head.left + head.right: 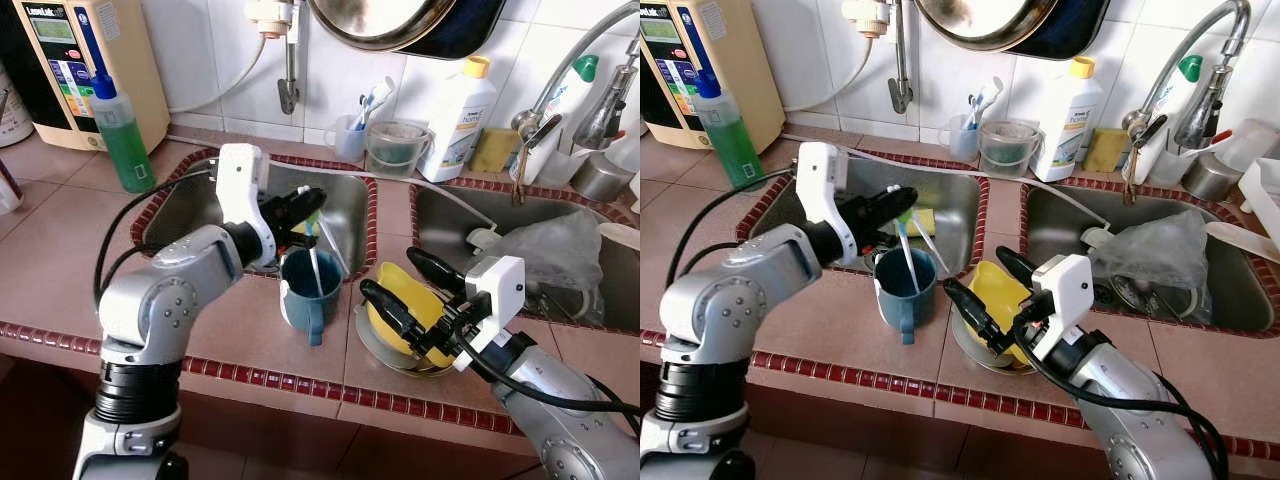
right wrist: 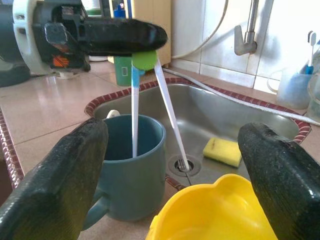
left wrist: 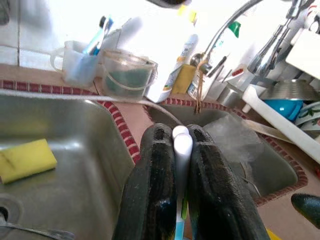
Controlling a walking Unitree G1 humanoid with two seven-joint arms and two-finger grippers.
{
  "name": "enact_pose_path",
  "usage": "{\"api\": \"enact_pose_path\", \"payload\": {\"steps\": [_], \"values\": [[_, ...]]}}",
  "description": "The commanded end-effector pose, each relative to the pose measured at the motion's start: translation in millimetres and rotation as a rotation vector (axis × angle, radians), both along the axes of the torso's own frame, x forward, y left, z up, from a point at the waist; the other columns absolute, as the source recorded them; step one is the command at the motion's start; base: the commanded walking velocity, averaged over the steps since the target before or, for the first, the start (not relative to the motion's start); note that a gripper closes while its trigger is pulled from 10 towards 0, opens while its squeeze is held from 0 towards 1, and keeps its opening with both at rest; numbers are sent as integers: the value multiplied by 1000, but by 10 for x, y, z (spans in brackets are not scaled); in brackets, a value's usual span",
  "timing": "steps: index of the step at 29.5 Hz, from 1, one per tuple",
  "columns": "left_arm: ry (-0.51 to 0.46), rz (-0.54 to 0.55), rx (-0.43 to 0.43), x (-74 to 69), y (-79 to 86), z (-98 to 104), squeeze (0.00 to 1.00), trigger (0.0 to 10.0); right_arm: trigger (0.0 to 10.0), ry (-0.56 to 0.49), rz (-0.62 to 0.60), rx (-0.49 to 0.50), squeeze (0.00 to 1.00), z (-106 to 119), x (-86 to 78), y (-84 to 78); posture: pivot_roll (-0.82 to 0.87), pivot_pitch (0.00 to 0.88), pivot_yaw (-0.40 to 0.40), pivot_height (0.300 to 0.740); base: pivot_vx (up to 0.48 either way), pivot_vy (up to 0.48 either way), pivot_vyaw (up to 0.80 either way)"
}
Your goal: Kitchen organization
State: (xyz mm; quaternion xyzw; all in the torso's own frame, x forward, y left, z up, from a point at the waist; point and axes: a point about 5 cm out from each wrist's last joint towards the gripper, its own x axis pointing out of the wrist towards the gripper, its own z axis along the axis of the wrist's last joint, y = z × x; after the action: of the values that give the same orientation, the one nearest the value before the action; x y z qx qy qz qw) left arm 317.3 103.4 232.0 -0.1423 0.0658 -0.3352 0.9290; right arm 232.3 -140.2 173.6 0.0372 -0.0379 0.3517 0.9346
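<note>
A tiled kitchen desk with 2 steel sinks set into it. The robot's left gripper hovers just above a blue-green mug, which stands on the desk at the near rim of the left sink, handle toward the robot. Its jaws are closed on the green-topped end of a thin white utensil, held upright so its lower end dips inside the mug, apparently to stand it there like a holder; a second white stick slants from the same grip past the mug's rim, and whether it ends inside the mug is unclear. The right gripper waits with jaws spread wide, empty, just over a yellow bowl stacked on a plate to the mug's right, probably lined up to grasp it. A yellow sponge lies in the left sink. Bottles and cups line the far wall.
</note>
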Motion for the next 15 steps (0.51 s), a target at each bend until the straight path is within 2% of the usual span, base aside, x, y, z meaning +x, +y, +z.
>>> {"api": "enact_pose_path", "payload": {"steps": [1,9,15], "values": [[-22,-21,2,11,-5,91,0,10000,10000,-10,-4,-4,0,11,13,-5,53,0,-15,740,0,0,0],[-76,-11,29,117,126,269,0,10000,10000,-10,-2,1,0,-1,28,11,58,0,-10,740,0,0,0],[-103,-17,17,173,187,388,0,10000,10000,-12,-1,3,0,-10,39,22,59,0,-6,740,0,0,0]]}}
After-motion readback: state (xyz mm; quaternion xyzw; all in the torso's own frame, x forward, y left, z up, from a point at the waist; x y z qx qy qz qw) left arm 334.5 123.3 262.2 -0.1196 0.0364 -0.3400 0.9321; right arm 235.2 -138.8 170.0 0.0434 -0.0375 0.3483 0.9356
